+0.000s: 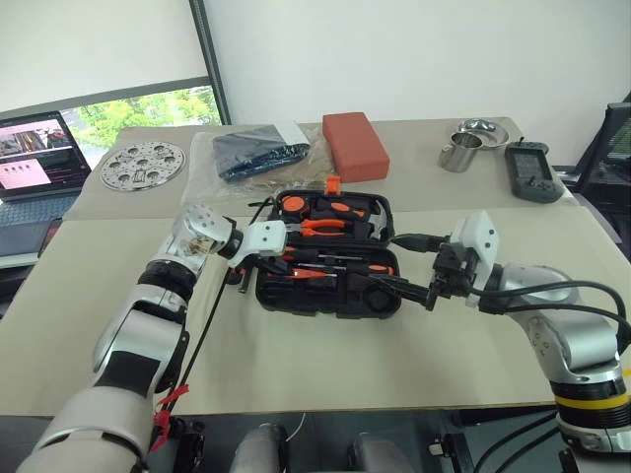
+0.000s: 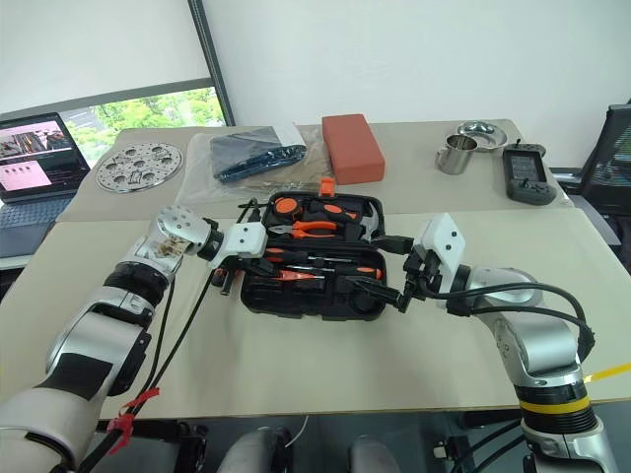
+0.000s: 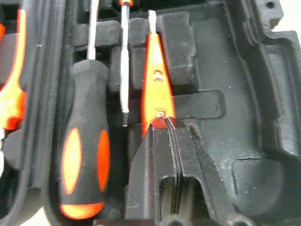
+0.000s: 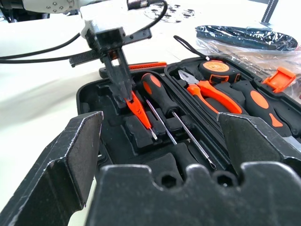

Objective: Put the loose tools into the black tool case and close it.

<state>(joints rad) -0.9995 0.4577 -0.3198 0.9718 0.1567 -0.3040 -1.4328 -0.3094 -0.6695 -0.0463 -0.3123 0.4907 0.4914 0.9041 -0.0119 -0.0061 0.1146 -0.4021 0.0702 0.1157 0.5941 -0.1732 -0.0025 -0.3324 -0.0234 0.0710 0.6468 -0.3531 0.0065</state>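
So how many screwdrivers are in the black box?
3 that I can see, all in the case's near half: a black-and-orange screwdriver, a slim all-orange one under the shut left gripper, and a thin shaft between. More may be hidden.

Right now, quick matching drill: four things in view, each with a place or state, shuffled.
1. left gripper
2. right gripper
3. red-orange block
4. black tool case

a. lying open on the table
b. jaws wide apart, nothing between them
c. jaws shut at the orange tester screwdriver's end
d. behind the case, beside a plastic bag

Pairs: 1-c, 2-b, 3-d, 4-a
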